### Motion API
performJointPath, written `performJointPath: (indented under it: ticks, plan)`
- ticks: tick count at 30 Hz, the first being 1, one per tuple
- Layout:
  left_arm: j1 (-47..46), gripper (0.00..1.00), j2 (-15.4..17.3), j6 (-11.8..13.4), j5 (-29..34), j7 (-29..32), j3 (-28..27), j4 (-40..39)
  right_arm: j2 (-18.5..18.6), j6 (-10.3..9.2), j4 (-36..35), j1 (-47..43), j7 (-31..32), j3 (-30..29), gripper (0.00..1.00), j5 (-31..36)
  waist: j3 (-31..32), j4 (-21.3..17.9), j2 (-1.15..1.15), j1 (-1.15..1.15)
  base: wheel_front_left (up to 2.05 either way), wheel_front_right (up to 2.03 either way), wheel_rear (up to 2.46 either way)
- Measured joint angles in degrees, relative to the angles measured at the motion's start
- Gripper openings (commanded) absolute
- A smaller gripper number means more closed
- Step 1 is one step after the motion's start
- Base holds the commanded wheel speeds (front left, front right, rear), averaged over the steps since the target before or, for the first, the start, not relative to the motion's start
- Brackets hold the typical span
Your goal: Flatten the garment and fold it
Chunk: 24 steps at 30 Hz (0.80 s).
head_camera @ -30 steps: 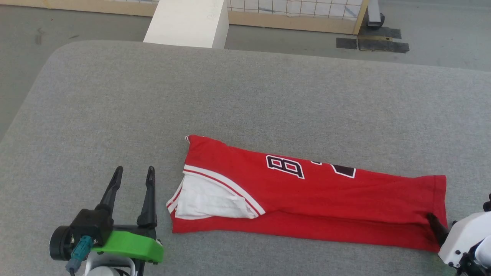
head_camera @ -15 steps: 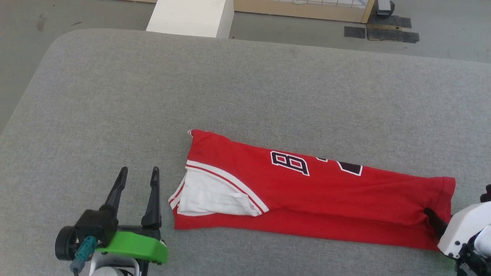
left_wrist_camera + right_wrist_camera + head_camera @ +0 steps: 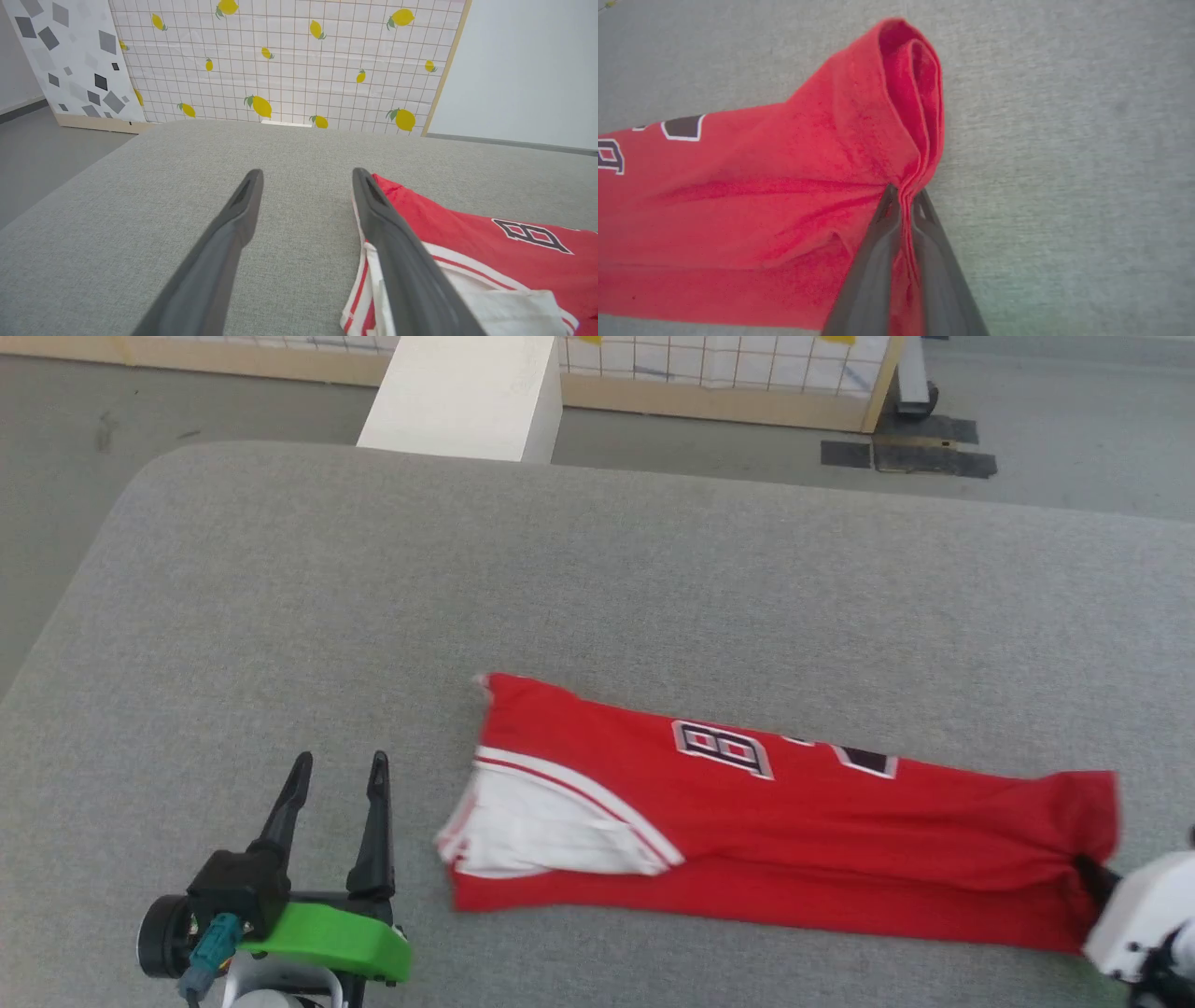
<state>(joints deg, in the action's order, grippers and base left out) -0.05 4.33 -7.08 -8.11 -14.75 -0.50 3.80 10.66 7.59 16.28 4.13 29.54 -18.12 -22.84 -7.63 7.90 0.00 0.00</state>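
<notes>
The red garment (image 3: 775,831) lies folded into a long strip across the grey table (image 3: 597,579), with its white sleeve (image 3: 551,831) on top at the left end and part of the black print showing. At the strip's right end my right gripper (image 3: 1088,873) is shut on the hem. The right wrist view shows the hem (image 3: 920,116) bunched and lifted between the closed fingers of that gripper (image 3: 903,196). My left gripper (image 3: 338,775) stands open just left of the sleeve end, empty. In the left wrist view its right finger (image 3: 383,233) is beside the garment (image 3: 490,252).
A white block (image 3: 467,397) stands beyond the table's far edge. Behind it runs a wooden-framed panel with a lemon pattern (image 3: 289,60). Dark tape patches (image 3: 906,453) mark the floor at the upper right. The table's rounded left corner (image 3: 140,485) is at the far side.
The whole picture shifted, so the head camera moved. The garment's right end is now drawn up and bunched in the right gripper. The left gripper holds its place, still open.
</notes>
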Motion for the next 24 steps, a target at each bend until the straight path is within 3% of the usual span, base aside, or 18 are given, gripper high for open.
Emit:
performJointPath:
  ticks: [5,9,24]
  plan:
    - [0.03,1.0,0.13,-0.01,-0.1,0.0,1.21,0.36,5.83,-0.01,2.97,-0.1,-1.38,-6.76,0.0,3.91,1.07,-0.91,0.0,0.0,0.0,0.0,0.0]
    - [0.08,1.0,0.29,-0.01,-0.2,0.0,1.41,0.58,6.34,-0.01,2.7,-0.13,-0.83,-6.71,0.0,4.13,1.67,-1.1,0.0,0.0,0.0,0.0,0.0]
    - [1.21,1.0,0.87,-0.01,-0.52,0.0,2.09,1.12,2.75,-0.01,-17.5,-5.43,9.4,8.96,0.0,-1.82,4.31,0.06,0.0,0.0,0.0,0.0,0.0]
